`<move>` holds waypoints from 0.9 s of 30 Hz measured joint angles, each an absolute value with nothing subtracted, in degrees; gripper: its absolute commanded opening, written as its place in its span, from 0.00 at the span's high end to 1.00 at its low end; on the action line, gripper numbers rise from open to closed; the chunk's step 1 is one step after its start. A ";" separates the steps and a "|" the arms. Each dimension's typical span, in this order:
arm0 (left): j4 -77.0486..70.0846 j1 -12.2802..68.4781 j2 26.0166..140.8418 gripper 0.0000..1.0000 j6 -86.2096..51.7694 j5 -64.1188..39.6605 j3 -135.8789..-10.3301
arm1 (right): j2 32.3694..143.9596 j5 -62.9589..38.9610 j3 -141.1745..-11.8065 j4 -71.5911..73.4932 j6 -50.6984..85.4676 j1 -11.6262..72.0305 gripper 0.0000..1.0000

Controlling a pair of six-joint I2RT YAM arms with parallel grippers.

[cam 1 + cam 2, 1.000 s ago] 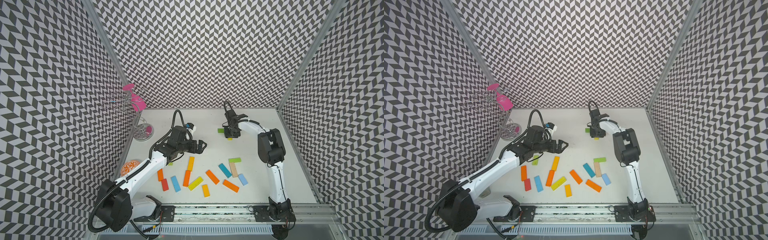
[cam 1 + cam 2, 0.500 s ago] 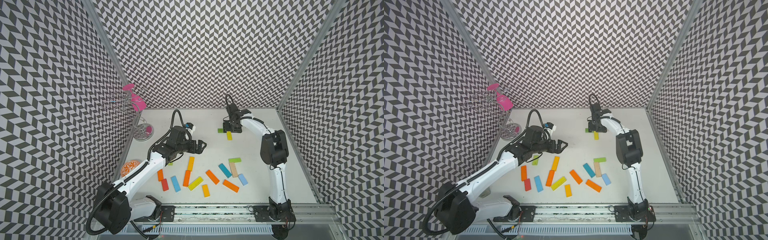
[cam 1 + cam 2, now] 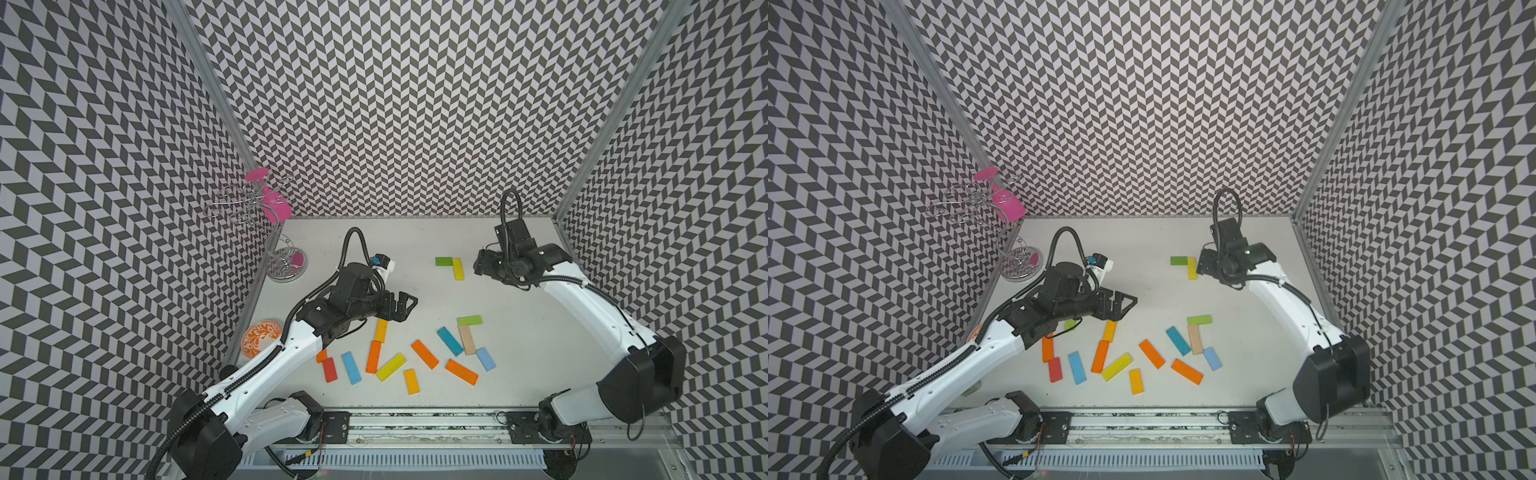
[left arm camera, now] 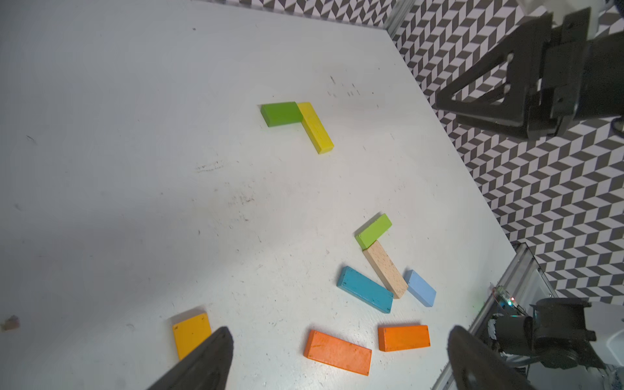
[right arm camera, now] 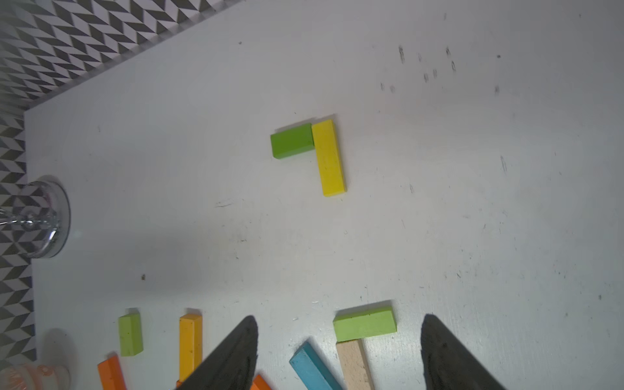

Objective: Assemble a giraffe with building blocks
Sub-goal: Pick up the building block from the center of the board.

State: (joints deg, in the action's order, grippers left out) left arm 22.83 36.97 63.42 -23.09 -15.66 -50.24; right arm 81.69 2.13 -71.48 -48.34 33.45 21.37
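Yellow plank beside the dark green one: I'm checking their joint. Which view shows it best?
The right wrist view: the flat yellow plank lies whole, large, near centre, the dark green plank butting its side. The left wrist view shows the yellow plank whole but smaller, slanted; both top views show it tiny.

My left finger (image 4: 202, 364) covers a corner of the flat yellow-orange wooden plank (image 4: 189, 332). In a top view my left arm (image 3: 984, 345) hides most of the small light green plank (image 3: 1070, 324) and, at nine o'clock from it, the round orange-patterned bowl (image 3: 974, 332).
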 measured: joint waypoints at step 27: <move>21.08 41.23 61.89 0.00 -28.95 -16.58 -42.22 | 87.50 2.98 -48.47 -38.68 42.98 38.09 0.41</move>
